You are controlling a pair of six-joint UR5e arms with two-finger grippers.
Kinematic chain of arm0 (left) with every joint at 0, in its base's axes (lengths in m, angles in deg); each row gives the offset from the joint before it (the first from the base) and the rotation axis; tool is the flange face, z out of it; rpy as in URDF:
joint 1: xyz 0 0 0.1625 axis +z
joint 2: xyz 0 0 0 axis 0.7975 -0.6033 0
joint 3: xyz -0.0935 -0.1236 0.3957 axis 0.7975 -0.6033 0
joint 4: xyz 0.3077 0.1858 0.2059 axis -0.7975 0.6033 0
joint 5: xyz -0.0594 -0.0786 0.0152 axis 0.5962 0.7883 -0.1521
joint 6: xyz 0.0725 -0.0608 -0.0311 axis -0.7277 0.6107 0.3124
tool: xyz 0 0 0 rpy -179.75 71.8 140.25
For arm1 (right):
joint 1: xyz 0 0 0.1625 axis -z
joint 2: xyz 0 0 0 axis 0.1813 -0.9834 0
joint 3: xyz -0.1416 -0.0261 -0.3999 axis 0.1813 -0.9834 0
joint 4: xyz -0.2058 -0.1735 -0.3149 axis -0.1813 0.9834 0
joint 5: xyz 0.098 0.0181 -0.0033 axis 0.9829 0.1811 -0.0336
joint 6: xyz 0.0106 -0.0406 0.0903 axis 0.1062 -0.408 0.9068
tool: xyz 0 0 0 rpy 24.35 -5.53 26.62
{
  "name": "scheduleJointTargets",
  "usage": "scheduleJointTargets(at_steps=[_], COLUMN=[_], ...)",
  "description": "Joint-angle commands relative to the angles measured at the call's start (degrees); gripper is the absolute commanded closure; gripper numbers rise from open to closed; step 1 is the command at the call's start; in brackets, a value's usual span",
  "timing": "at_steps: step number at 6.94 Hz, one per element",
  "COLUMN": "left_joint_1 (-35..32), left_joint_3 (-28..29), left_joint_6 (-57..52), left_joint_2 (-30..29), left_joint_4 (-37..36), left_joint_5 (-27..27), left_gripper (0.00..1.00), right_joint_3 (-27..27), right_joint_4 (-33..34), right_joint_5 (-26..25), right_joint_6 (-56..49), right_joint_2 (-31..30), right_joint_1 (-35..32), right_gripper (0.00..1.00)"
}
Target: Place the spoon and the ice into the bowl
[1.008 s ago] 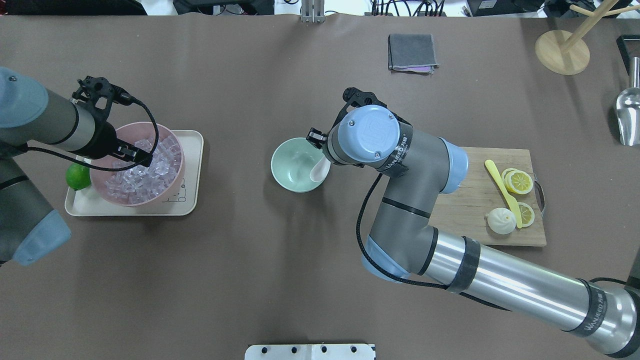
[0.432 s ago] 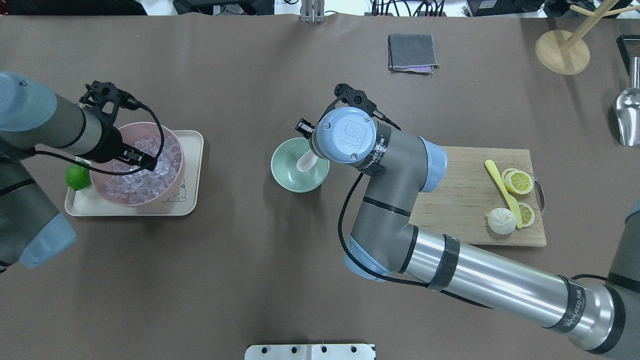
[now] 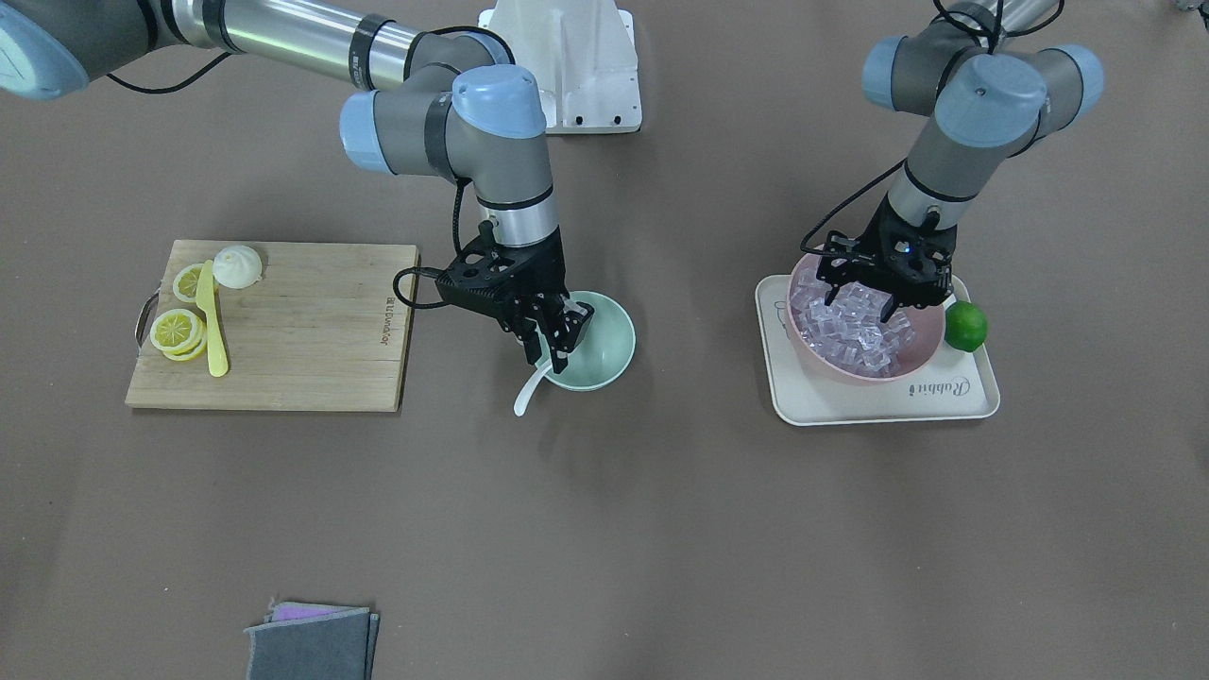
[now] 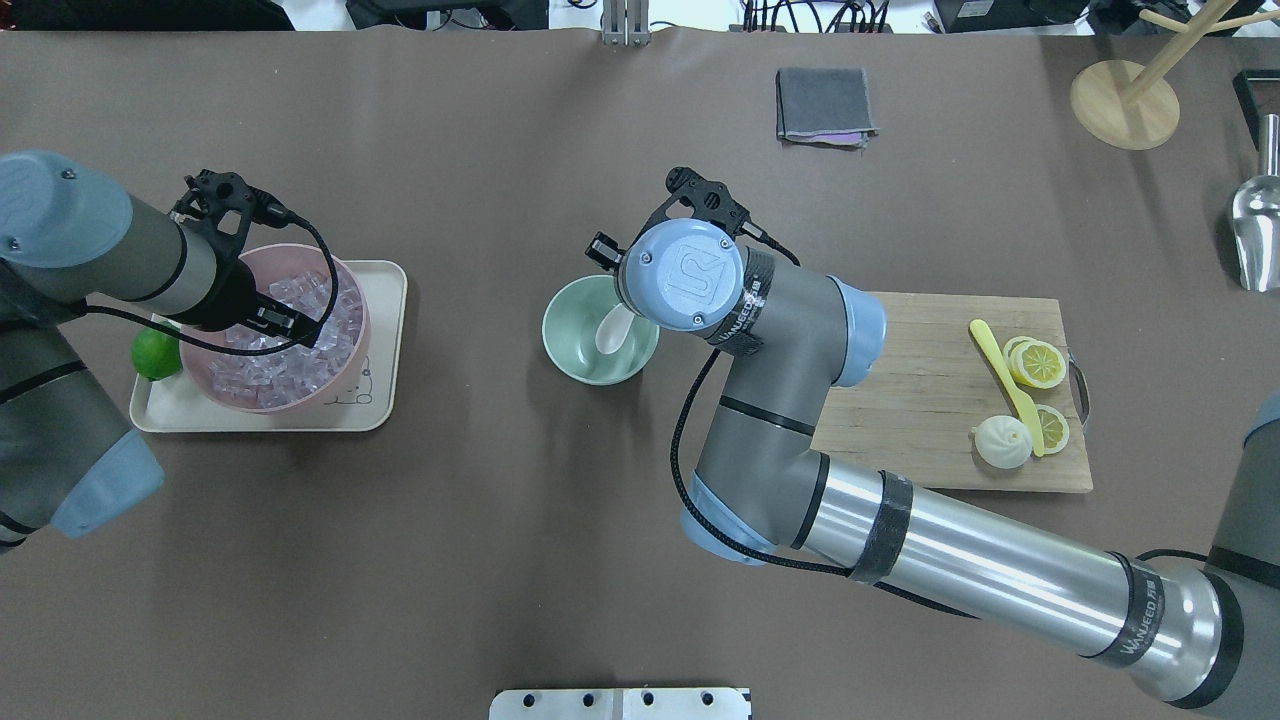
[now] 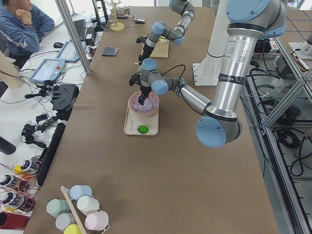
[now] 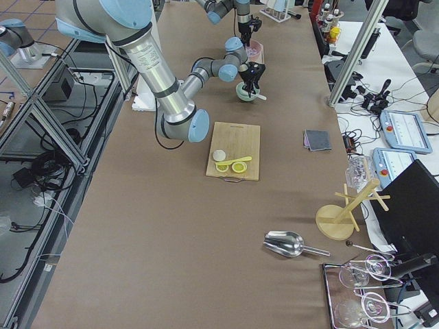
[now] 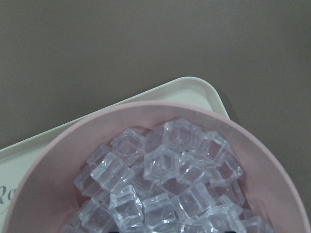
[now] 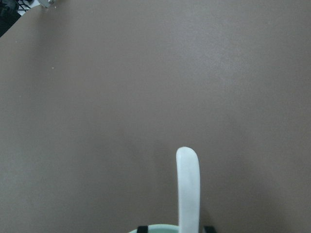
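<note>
The pale mint-green bowl (image 4: 575,362) (image 3: 604,370) stands mid-table. My right gripper (image 3: 555,348) hangs over its rim, partly open around the white spoon (image 3: 525,397). The scoop (image 4: 611,330) lies inside the bowl and the handle (image 8: 188,184) sticks out over the rim. In the overhead view the wrist hides the fingers. My left gripper (image 3: 883,300) (image 4: 295,325) is open and empty, low over the pink bowl (image 4: 360,345) (image 7: 58,160). That bowl is heaped with clear ice cubes (image 4: 265,372) (image 7: 160,165). No fingers show in the left wrist view.
The pink bowl sits on a cream tray (image 4: 385,290) with a lime (image 4: 155,352). A wooden board (image 4: 930,400) on the right carries the yellow knife (image 4: 1000,370), lemon slices and a bun. A grey cloth (image 4: 824,103), wooden stand (image 4: 1123,103) and metal scoop (image 4: 1255,230) lie far back.
My right gripper has moved only a little over the green bowl and has opened wider around the spoon. My left gripper has barely moved over the pink bowl.
</note>
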Motion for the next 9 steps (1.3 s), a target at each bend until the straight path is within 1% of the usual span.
scheduleJointTargets(at_steps=[1,2,3,4,5,6,7,8,9], left_joint_1=[0.0,0.0,0.0,-0.1,-0.1,-0.3,-0.6,-0.2,-0.1], left_joint_3=[0.4,0.4,0.2,0.0,-0.2,-0.4,-2.6,-3.0,-1.9], left_joint_6=[-0.1,-0.1,-0.1,-0.1,-0.1,-0.1,-0.1,0.9,4.2], left_joint_2=[0.2,0.3,0.4,0.6,0.7,0.8,0.9,-1.8,-8.4], left_joint_4=[0.0,0.0,-0.1,-0.1,-0.2,-0.3,-0.4,-1.1,-5.9], left_joint_5=[0.0,0.0,0.0,0.1,0.3,0.8,1.0,2.4,2.9], left_gripper=[0.35,0.52,0.84,1.0,1.0,1.0,1.0,1.0,1.0], right_joint_3=[0.4,0.5,0.6,0.6,0.7,1.4,3.4,9.2,16.8], right_joint_4=[-0.1,-0.1,-0.1,-0.1,-0.1,0.2,0.6,4.0,5.9], right_joint_5=[0.3,0.4,0.5,0.6,1.9,2.1,4.5,8.8,11.1], right_joint_6=[-0.3,-0.9,-0.9,-1.0,-1.3,-1.5,-2.0,-6.5,-13.2], right_joint_2=[0.1,0.1,0.1,0.2,0.2,0.1,-0.6,-4.8,-11.4], right_joint_1=[-0.4,-0.9,-1.0,-1.2,-1.6,-1.6,-3.1,-5.6,-7.9], right_gripper=[0.0,0.0,0.0,0.0,0.0,0.0,0.0,0.0,0.0])
